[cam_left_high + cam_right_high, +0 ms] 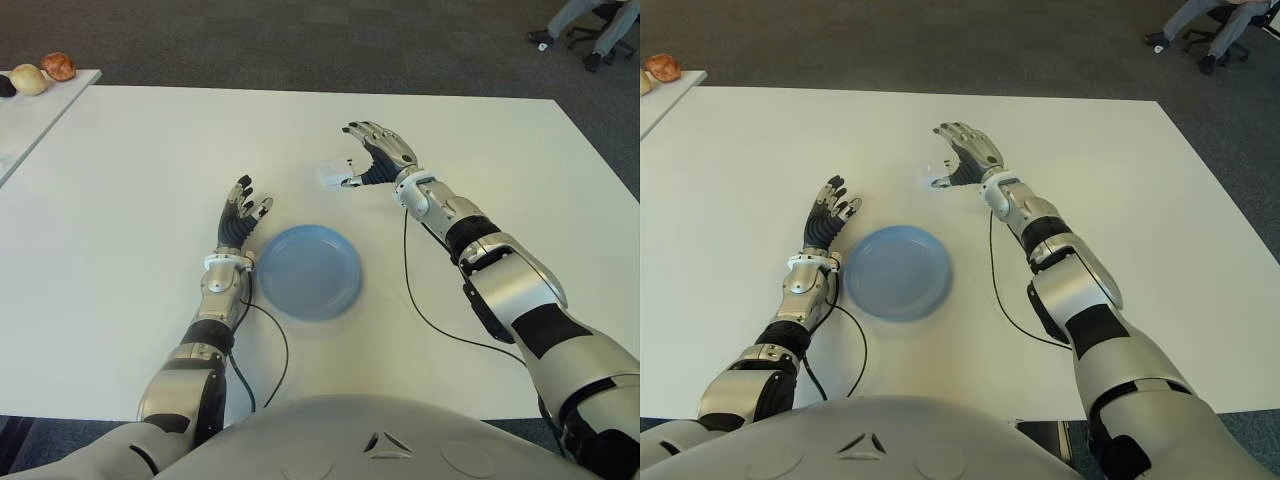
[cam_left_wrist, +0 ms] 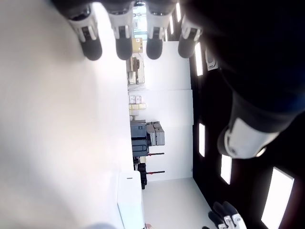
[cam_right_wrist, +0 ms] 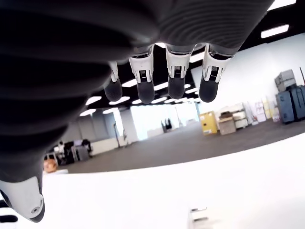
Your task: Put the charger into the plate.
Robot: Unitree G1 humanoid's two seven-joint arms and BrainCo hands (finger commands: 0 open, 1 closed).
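White table (image 1: 120,200) carries our blue plate (image 1: 308,271), left hand (image 1: 241,217) spread beside it, right hand (image 1: 375,152) spread just beside the white charger (image 1: 333,176), holding nothing.

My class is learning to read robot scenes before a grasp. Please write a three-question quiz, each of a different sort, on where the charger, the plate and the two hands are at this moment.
1. True or false: the charger already lies in the plate.
2. Which hand is beside the charger? A) the left hand B) the right hand C) neither
3. Fill in: the blue plate sits on the white ____.

Key:
1. False. The charger lies on the table beyond the plate, which holds nothing.
2. B. The right hand is open beside the charger, not gripping it. The left hand is open just left of the plate.
3. Table.
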